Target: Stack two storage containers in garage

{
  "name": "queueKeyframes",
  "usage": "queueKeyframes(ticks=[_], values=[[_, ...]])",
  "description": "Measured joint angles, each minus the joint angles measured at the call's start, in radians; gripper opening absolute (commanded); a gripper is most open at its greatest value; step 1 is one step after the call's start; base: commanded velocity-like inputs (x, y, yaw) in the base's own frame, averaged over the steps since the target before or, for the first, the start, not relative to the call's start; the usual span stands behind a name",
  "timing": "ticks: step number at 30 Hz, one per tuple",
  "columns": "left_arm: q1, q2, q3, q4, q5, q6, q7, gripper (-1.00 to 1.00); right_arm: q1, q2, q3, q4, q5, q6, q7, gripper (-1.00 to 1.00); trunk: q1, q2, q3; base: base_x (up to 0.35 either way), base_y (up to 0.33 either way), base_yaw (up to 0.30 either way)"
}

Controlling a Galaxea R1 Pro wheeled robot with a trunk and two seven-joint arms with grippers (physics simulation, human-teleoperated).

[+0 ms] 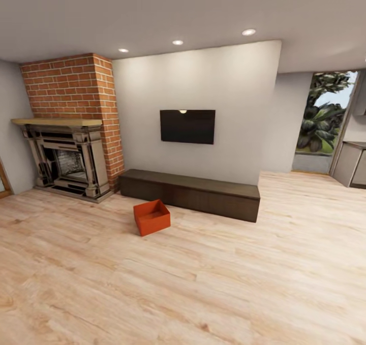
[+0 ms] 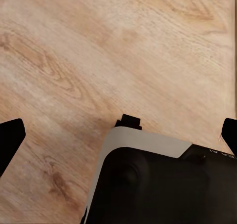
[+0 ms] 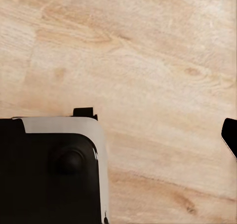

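Note:
One orange-red storage container (image 1: 151,217) sits open-topped on the light wood plank floor (image 1: 203,284) of the living room, just in front of the left end of a low dark TV bench (image 1: 193,192). It is several steps ahead of me. My left gripper (image 2: 119,134) hangs over bare planks, its black fingertips (image 2: 10,137) far apart and nothing between them. One black fingertip (image 3: 230,135) of my right gripper (image 3: 119,135) shows at the frame's edge, also over bare floor. My own white and black body (image 2: 148,179) lies below both grippers.
A stone fireplace (image 1: 68,162) with a brick chimney (image 1: 76,88) stands at the far left. A wall TV (image 1: 187,126) hangs above the bench. At the far right are a glass door (image 1: 325,119) onto greenery and a grey cabinet (image 1: 351,164).

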Motion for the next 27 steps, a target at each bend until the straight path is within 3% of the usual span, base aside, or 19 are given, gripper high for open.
queueKeyframes(ticks=[27], values=[[0.0, 0.0, -0.001, 0.0, -0.001, -0.001, 0.0, 1.0, 0.001, 0.012, 0.003, -0.001, 0.003, 0.0, 0.002, 1.0, 0.0, 0.0, 0.0, 0.322, 0.0, 0.0]])
